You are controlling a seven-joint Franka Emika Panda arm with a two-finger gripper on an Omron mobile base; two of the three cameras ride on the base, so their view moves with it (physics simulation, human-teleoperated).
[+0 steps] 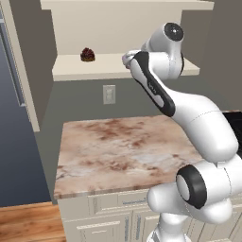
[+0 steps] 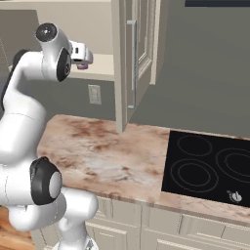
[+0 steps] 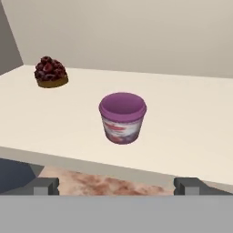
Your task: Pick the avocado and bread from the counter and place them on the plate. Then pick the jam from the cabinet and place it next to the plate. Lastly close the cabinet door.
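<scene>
Jam (image 3: 122,118): small purple jar w/ purple top and pale label, stood upright on the cabinet (image 1: 118,66) shelf, near the front edge. Seen in right base view (image 2: 82,65) partly hidden behind the arm. Cabinet: cream, interior exposed. Door (image 2: 138,53) swung open to the right, grey vertical bar handle seen on it. Counter (image 1: 118,151): beige stone w/ reddish-brown marbling, laid below the shelf above cream drawers.

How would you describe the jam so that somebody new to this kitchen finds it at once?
Look into the open cabinet above the counter. On its shelf stands the jam, a small purple tub. Its neighbour, a dark red berry tart, sits farther back.
</scene>
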